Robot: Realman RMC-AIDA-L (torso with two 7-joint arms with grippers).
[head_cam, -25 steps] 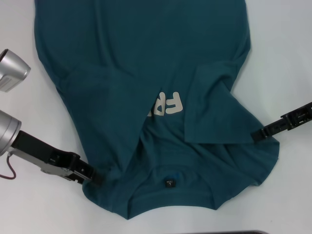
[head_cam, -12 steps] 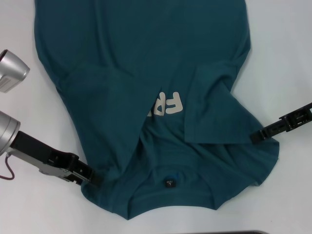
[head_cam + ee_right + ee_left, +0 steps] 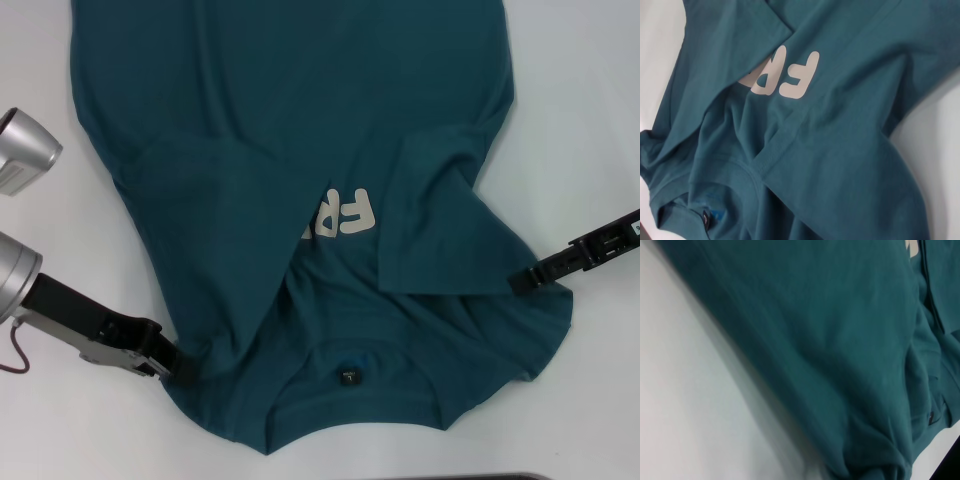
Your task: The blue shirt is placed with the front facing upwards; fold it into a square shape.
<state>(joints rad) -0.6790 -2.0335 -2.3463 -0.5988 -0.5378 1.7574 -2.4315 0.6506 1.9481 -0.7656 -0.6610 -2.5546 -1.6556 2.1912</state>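
Across the white table [image 3: 590, 110] the shirt [image 3: 290, 130] lies spread, its collar toward the robot and the black neck label [image 3: 347, 377] facing up. Both sleeves are folded inward over the chest, covering most of the cream lettering [image 3: 345, 215], of which only a few letters show between the flaps. The right wrist view shows the same lettering [image 3: 782, 75] and a sleeve hem lying across the front.

At the shoulder edge on the robot's left, the left claw [image 3: 178, 362] meets the cloth; its tips are hidden at the fabric, so I cannot tell whether it is closed. The right claw [image 3: 522, 281] touches the opposite shoulder edge beside the folded sleeve, and its state cannot be told either.

Compared with a second ago, the left claw has slid slightly outward and nearer the robot along the shirt's edge, and the right claw has barely moved. The folds by the left claw have shifted a little.
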